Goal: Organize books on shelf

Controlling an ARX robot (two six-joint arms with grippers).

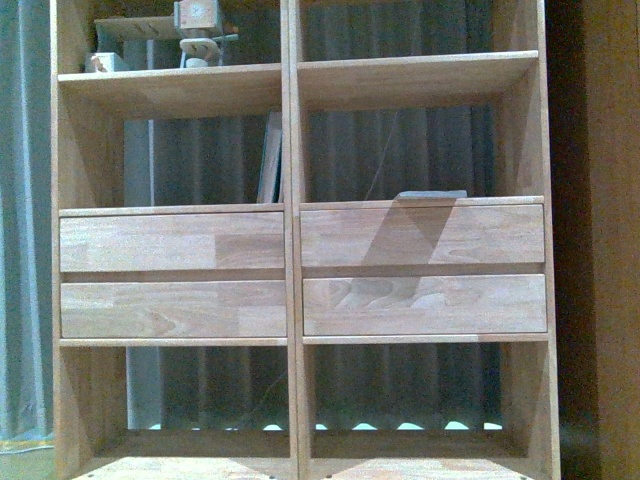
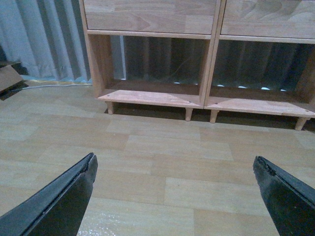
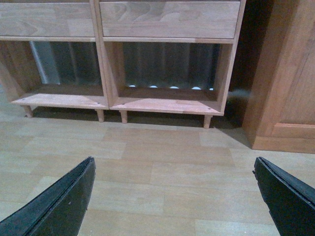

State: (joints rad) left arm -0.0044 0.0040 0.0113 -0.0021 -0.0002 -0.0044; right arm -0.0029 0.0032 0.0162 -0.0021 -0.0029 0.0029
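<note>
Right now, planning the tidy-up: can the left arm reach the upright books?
Probably not yet: the left gripper hangs low over the floor, while the books stand above the drawers. Nothing stands in front of them.

My front camera faces the shelf [image 1: 420,80] close up, level with its middle; both wrist cameras sit low, further back, looking across the floor [image 2: 162,162] at the bottom compartments [image 3: 162,104] all views share
</note>
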